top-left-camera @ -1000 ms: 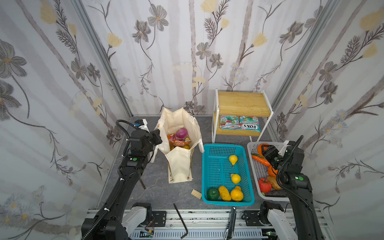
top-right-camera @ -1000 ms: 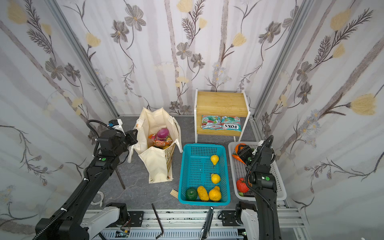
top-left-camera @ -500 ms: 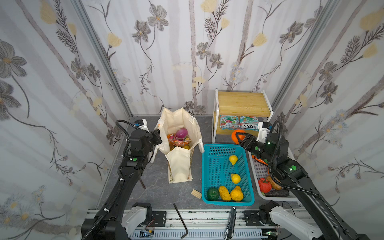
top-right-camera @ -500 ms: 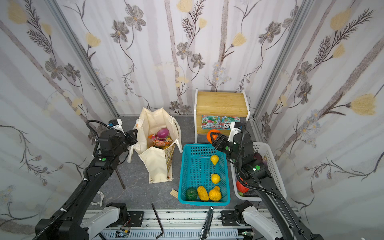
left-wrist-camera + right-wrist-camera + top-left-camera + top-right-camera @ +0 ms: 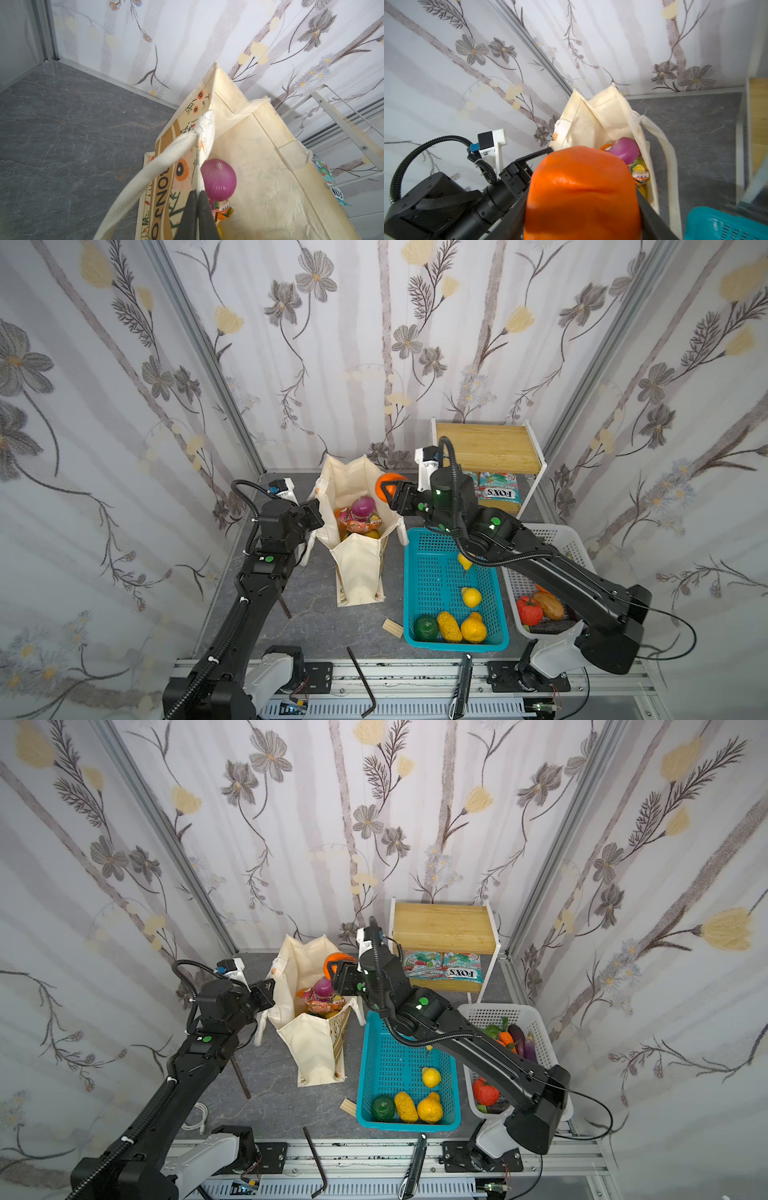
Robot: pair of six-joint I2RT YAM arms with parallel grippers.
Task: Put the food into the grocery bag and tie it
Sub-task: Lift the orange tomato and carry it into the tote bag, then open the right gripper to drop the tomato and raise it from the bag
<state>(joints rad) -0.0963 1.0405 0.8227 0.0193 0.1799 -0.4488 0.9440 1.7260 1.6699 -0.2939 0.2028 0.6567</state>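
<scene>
The grocery bag (image 5: 357,572) stands open on the grey floor, cream with rope handles (image 5: 166,164). My left gripper (image 5: 318,506) (image 5: 197,192) is shut on the bag's left rim and holds the mouth apart. Inside lie a purple onion (image 5: 363,504) (image 5: 218,178) and an orange snack packet (image 5: 359,524), with something yellow below them. My right gripper (image 5: 386,489) (image 5: 583,207) is shut on the orange (image 5: 388,481) (image 5: 581,187), which hangs just above the bag's right rim. In the right wrist view the orange fills the space between the jaws.
A teal basket (image 5: 415,556) right of the bag holds several yellow fruits and a dark green one (image 5: 426,627). Beyond it is a white basket (image 5: 577,547) of vegetables. A wooden shelf (image 5: 486,443) with FOX'S packets (image 5: 498,489) stands behind. A wood block (image 5: 392,628) lies in front.
My right arm has swung left from the white basket, across the teal basket, to the bag's mouth, carrying the orange. The left arm and the bag have stayed put.
</scene>
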